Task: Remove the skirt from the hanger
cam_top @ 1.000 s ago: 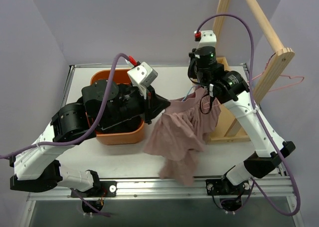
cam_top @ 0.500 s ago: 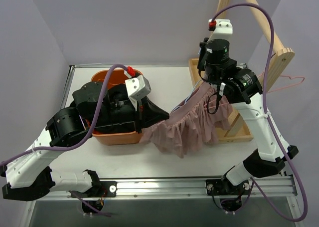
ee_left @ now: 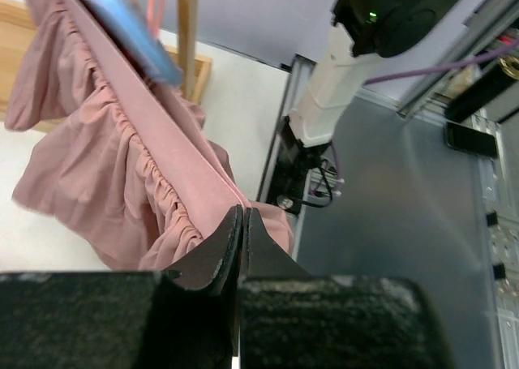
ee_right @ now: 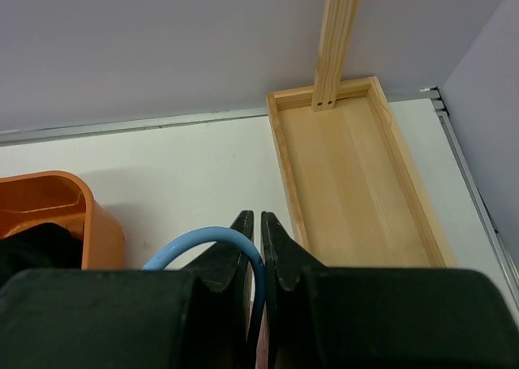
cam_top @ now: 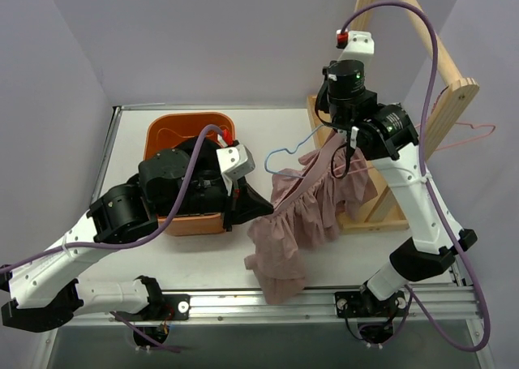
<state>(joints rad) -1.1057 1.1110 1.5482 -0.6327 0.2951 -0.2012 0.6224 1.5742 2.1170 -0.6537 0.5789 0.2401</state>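
Top and wrist views during removal of the skirt (cam_top: 304,211) from the blue hanger (ee_right: 203,236). The right gripper (ee_right: 257,227), in the upper centre-right of the top view, had its jaws nearly together around the hanger's wire, holding it aloft in front of the wooden rack (cam_top: 442,101). The left gripper (ee_left: 243,215), at the centre of the top view beside the orange bin (cam_top: 174,130), was pinched narrowly on the skirt's waistband (ee_left: 174,134), which ran taut from its fingertips up toward the hanger. Compared with half a second earlier, the hanger's left shoulder had emerged bare above the cloth, where it had been covered, and the skirt's body had dropped lower, toward the near edge of the table (cam_top: 195,255), instead of spanning level between the two arms. This suggested that the waistband had slipped off one end of the hanger and that the removal was partly accomplished. The right portion of the skirt lay under the right arm, so whether it remained attached there could not be determined.
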